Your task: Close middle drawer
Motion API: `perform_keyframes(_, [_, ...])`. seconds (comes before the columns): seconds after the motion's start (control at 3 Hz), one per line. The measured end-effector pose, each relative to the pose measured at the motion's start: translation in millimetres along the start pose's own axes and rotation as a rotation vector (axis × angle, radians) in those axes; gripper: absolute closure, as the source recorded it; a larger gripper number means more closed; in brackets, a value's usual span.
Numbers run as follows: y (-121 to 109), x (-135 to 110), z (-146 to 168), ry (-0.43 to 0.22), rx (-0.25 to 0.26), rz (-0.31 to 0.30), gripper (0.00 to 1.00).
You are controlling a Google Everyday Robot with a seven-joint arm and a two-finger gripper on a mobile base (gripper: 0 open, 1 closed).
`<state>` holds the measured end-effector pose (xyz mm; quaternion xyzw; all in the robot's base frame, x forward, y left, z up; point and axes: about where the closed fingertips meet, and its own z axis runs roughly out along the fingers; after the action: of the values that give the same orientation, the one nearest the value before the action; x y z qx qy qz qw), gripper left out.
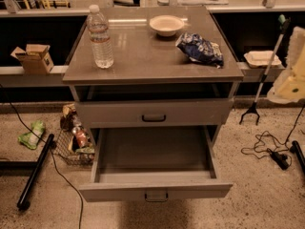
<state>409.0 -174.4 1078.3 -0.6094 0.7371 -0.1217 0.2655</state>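
Camera view: where's the middle drawer [155, 159]?
— Pulled far out of the cabinet [143, 56], its front with the dark handle nearest the camera. The upper drawer [190, 112] above it is closed.
— Gripper [291, 78]?
— Pale shape at the right frame edge, level with the cabinet top, well apart from the drawer. Open, closed or holding something: can't tell.
— On top?
— Water bottle [100, 37], bowl [166, 25], crumpled bag [200, 49].

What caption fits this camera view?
Middle drawer pulled open below the top drawer; bottle, bowl and bag on the cabinet top; gripper at the right edge, apart from it.
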Motion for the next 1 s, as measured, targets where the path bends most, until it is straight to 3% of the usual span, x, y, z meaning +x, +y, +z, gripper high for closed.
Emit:
perform_keyframes(0.33, [0, 0, 0, 0.0, 0.0, 0.0, 0.0])
perform_keyframes(0.67, [16, -8, 21, -0.049, -0.061, -0.023, 0.0])
perform_keyframes(1.0, [49, -13, 77, -0.157, -0.202, -0.013, 0.0])
